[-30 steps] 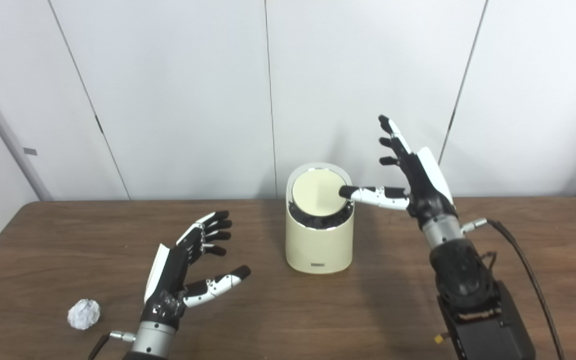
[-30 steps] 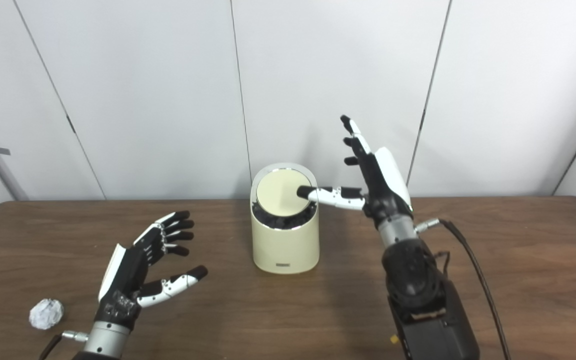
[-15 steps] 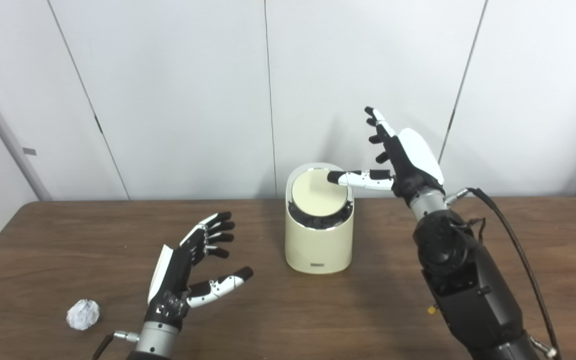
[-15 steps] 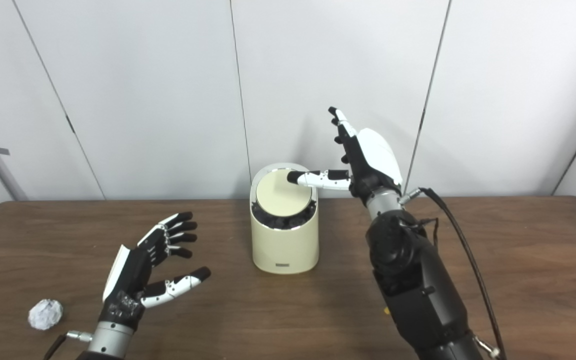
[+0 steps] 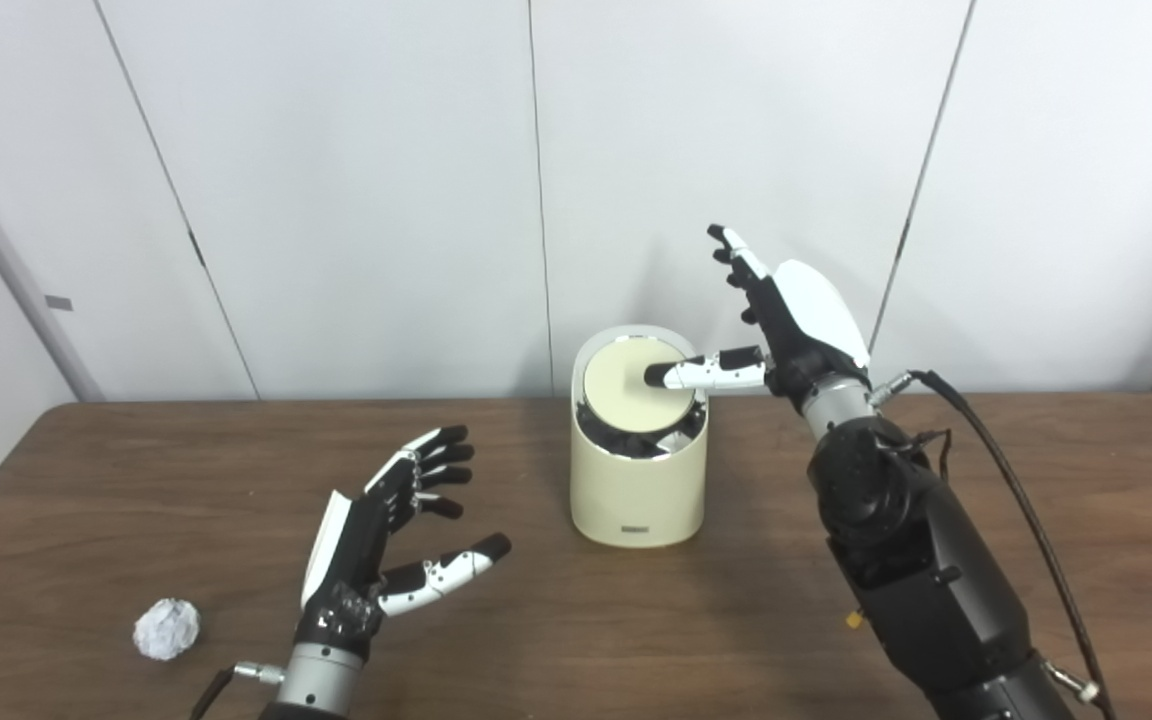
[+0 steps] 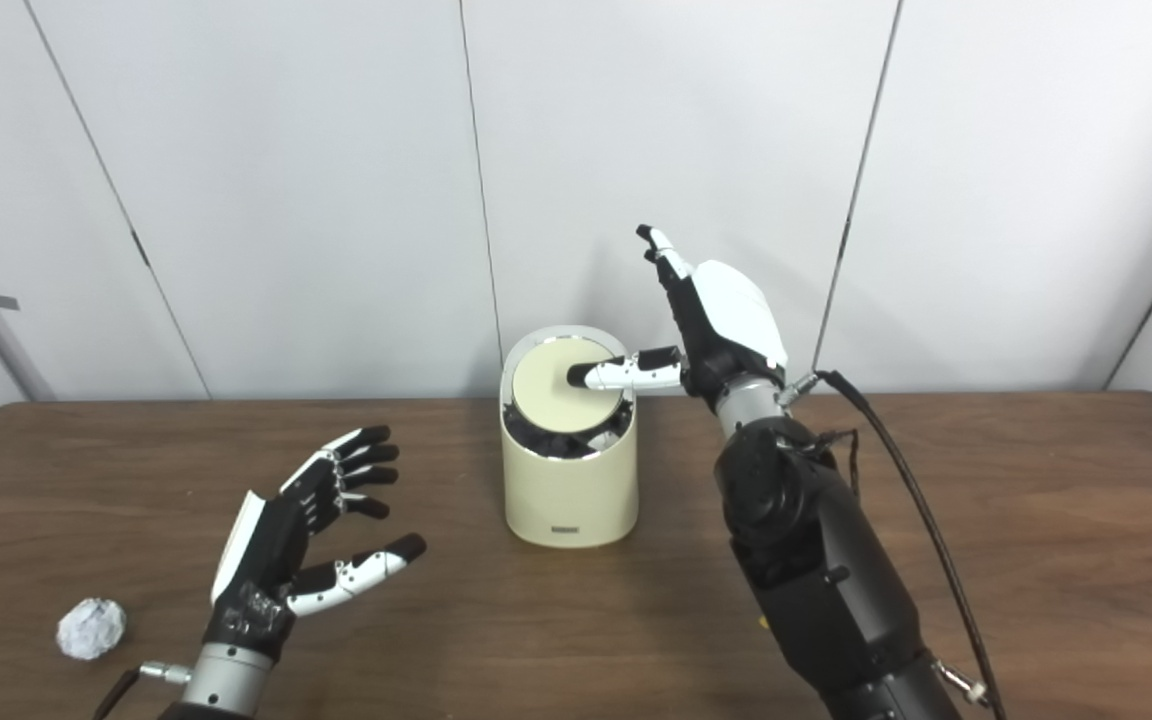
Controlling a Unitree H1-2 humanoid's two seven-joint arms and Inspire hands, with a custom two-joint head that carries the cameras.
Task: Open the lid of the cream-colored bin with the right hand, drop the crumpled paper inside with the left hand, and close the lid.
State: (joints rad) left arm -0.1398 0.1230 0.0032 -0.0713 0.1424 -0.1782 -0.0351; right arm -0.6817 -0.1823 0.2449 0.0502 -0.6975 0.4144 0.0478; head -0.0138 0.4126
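Our two hands share a build: black fingers with white segments, a white shell over the back, and a silver metal wrist collar. The right hand [image 5: 801,325] joins a bulky black forearm [image 5: 921,570], with a black cable [image 5: 1021,510] looping from its wrist toward 5 o'clock. The left hand [image 5: 376,540] has a small silver plug at its wrist.

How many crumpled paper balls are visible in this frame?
1. The crumpled paper lies on the table near its front left corner, left of the open left hand and untouched. Whether more lie inside the bin cannot be seen.
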